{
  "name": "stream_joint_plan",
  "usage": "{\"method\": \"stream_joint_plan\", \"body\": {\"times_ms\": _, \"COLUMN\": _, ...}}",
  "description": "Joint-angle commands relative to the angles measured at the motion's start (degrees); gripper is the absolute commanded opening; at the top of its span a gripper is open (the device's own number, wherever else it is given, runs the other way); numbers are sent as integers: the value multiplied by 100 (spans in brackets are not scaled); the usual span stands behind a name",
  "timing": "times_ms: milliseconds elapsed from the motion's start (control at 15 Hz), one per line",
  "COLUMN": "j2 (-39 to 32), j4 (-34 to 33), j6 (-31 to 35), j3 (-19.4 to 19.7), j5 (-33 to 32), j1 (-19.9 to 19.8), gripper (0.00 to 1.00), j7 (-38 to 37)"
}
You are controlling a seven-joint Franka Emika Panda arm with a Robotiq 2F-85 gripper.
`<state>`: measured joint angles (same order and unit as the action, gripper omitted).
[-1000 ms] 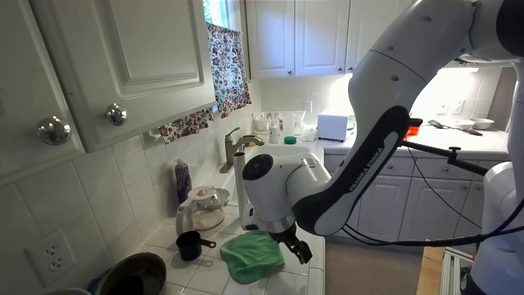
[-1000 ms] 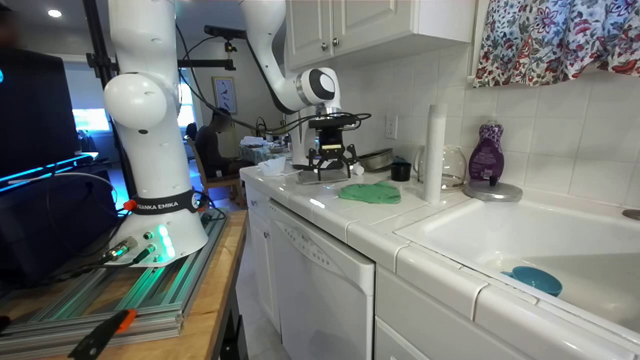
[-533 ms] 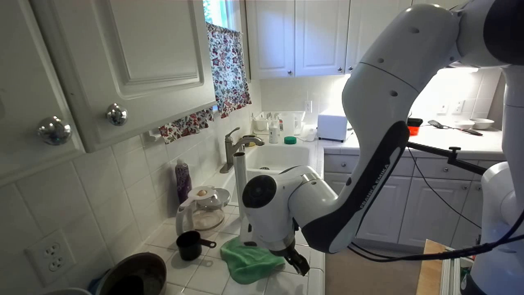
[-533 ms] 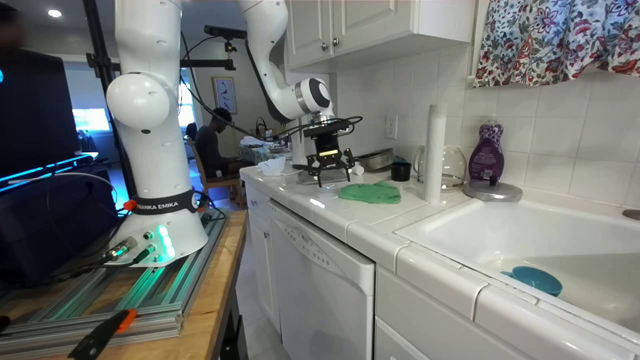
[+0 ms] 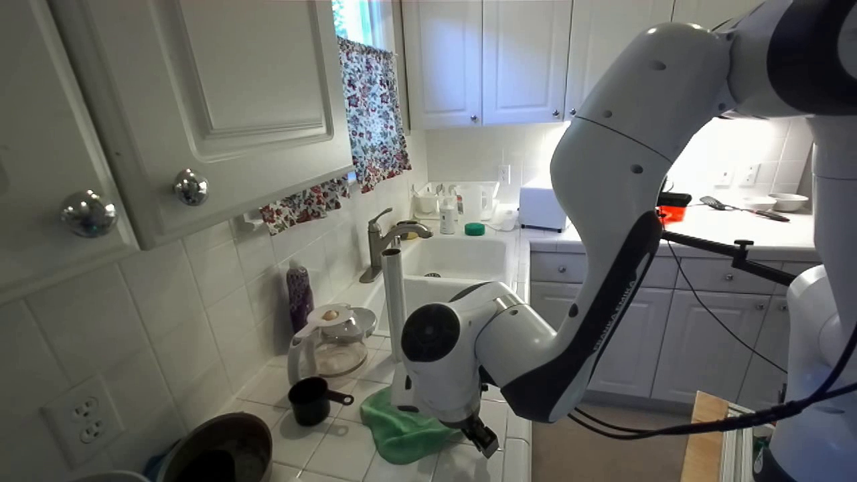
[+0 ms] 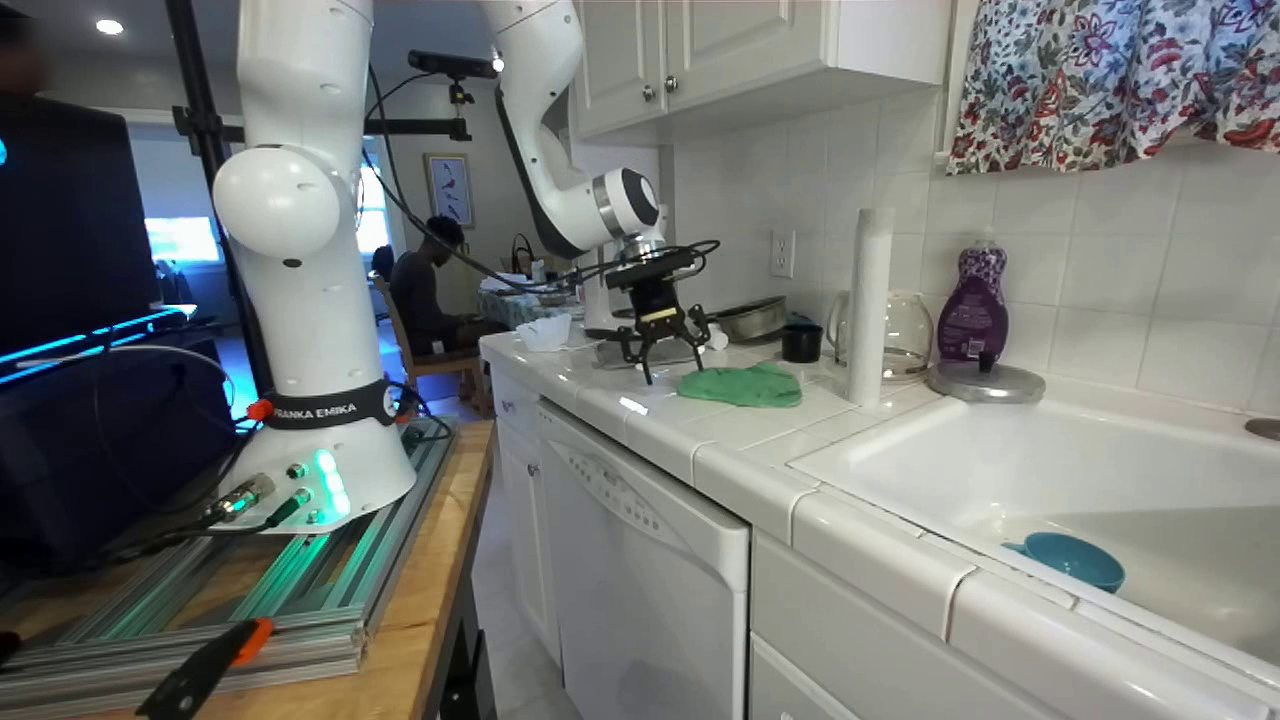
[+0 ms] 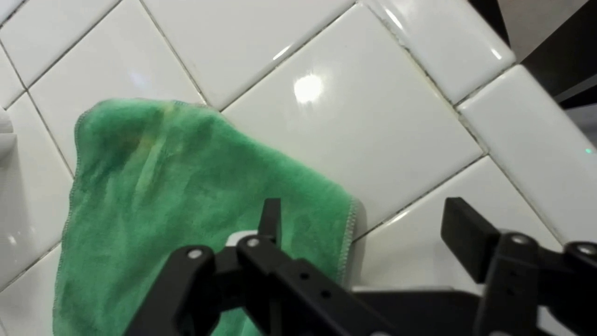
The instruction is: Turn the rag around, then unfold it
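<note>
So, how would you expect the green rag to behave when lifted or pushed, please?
The green rag will probably hang limp, given its soft creases. Its unstitched upper-right edge in the wrist view looks folded, so it may flop open. Pushed, it would likely slide or bunch on the glossy tiles.

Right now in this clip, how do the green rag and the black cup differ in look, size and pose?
Look: the green rag is soft cloth, while the black cup is dark and has a handle.
Size: the green rag spreads wider than the black cup in both exterior views.
Pose: the green rag lies low and rumpled; the black cup stands upright.
Shared: both rest on the white tiled counter.
</note>
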<state>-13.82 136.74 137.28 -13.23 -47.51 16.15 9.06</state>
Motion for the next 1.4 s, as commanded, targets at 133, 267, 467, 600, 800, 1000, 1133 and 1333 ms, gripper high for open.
{"method": "stream_joint_plan", "body": {"times_ms": 133, "j2": -216, "j4": -185, "j6": 71, "j3": 47, "j5": -490, "j1": 50, "gripper": 60, "j7": -464}}
{"method": "stream_joint_plan", "body": {"times_ms": 267, "j2": -232, "j4": -195, "j6": 88, "j3": 42, "j5": -550, "j1": 40, "gripper": 39, "j7": -517}}
{"method": "stream_joint_plan", "body": {"times_ms": 467, "j2": -240, "j4": -196, "j6": 102, "j3": 41, "j5": -592, "j1": 31, "gripper": 16, "j7": -562}}
{"method": "stream_joint_plan", "body": {"times_ms": 600, "j2": -232, "j4": -189, "j6": 100, "j3": 40, "j5": -587, "j1": 30, "gripper": 2, "j7": -587}}
{"method": "stream_joint_plan", "body": {"times_ms": 800, "j2": -221, "j4": -179, "j6": 94, "j3": 40, "j5": -542, "j1": 17, "gripper": 0, "j7": -613}}
{"method": "stream_joint_plan", "body": {"times_ms": 1000, "j2": -237, "j4": -253, "j6": -29, "j3": -76, "j5": -80, "j1": -90, "gripper": 1, "j7": 87}}
{"method": "stream_joint_plan", "body": {"times_ms": 1133, "j2": -363, "j4": -398, "j6": -48, "j3": -213, "j5": 366, "j1": -206, "gripper": 1, "j7": 1132}}
{"method": "stream_joint_plan", "body": {"times_ms": 1333, "j2": -386, "j4": -729, "j6": -699, "j3": -615, "j5": 1057, "j1": -425, "gripper": 1, "j7": 2399}}
